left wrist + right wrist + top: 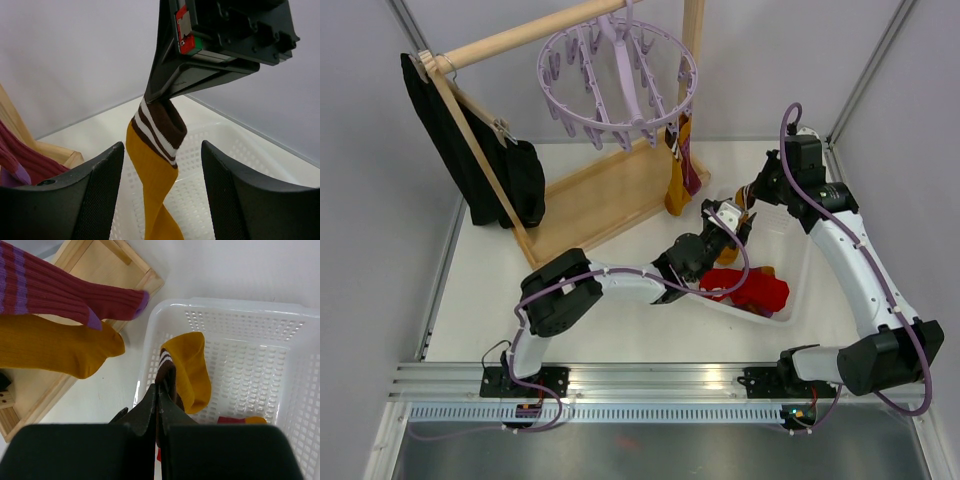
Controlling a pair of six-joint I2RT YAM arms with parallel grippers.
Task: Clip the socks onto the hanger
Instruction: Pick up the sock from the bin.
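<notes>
1. Mustard sock (150,170) hung by its brown-and-white striped cuff, which was clamped in the closed right gripper (157,390).
2. The left gripper (162,165) stood with jaws apart, one finger on either side of that sock, not gripping it.
3. Its toe reached down into the white basket (225,307), where a red sock (755,288) lay.
4. A maroon sock (60,290) and a second mustard sock (50,347) hung from the lavender hanger (620,75).

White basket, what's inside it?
The basket holds a red sock, and a yellow sock dangles in from the shut right claw. The left arm hides part of its floor.
</notes>
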